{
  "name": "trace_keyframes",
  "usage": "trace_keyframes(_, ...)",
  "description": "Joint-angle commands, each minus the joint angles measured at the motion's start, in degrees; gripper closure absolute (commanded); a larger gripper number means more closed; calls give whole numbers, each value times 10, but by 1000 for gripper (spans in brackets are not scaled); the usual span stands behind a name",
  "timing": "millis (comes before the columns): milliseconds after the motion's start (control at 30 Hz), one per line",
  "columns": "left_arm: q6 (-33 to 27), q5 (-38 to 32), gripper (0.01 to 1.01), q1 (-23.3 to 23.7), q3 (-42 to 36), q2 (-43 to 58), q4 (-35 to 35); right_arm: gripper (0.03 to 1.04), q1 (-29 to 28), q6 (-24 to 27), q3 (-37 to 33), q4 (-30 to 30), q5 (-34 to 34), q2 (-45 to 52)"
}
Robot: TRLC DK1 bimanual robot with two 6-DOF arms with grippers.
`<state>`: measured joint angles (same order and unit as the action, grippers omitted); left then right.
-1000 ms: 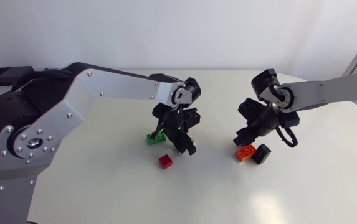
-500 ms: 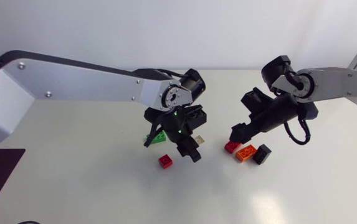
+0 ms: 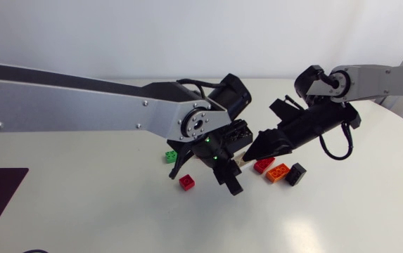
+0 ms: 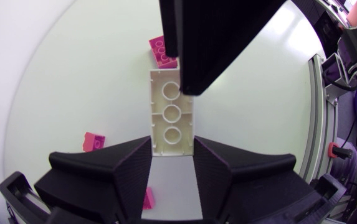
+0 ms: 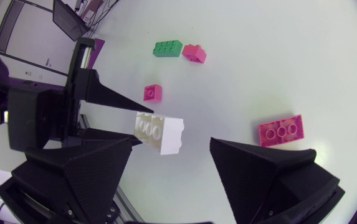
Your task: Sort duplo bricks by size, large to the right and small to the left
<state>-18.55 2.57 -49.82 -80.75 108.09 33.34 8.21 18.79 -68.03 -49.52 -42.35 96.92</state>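
- White worktop fills the head view, and my two arms meet near its middle.
- My left tool is clamped on the white brick, a long one. Both fingers press its near end from two sides.
- I think the white brick is held up off the worktop. In the head view it sits just at 3 o'clock from the left tool.
- Its long way points straight out ahead of the left tool, toward my right tool. Its hollow underside, with the round tubes, faces the left wrist camera.
- My guess is that it is held by one end so the other end sticks out free for the other arm to take. It is a big brick, so it belongs on the right side.
- The right tool has its fingers wide apart, with nothing gripped. The free end of the white brick sits just ahead of that gap. One finger is right beside the far end, but I cannot tell if it touches.
- At 4 o'clock from the white brick, the red brick, the orange brick and the black brick lie close together.
- The green brick lies at 9 o'clock from the left tool, and the small red brick at 8 o'clock.
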Motion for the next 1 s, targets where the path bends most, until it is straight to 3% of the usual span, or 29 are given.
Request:
trace_keyframes(0,-6,-5,751,-7,16,-24,-12,241,0,5,-5,-14,-19,26)
trace_keyframes(133,-7,-5,749,-12,24,-39,-25,439,1,5,-4,-15,-41,34)
trace_keyframes(300,-12,-3,743,-22,41,-52,-37,815,0,5,-2,-19,-76,36)
trace_keyframes(367,-15,-3,734,-26,45,-53,-37,821,1,11,3,-20,-83,34)
trace_keyframes(400,-15,-3,646,-26,47,-53,-37,825,1,12,5,-20,-85,30)
trace_keyframes(500,-16,-4,44,-17,50,-57,-37,839,-3,12,12,-19,-85,16)
trace_keyframes(733,-26,-8,41,31,53,-68,-38,859,-27,14,20,-17,-64,-17)
trace_keyframes(967,-91,-38,41,127,57,-27,-38,854,-60,12,25,42,68,-28)
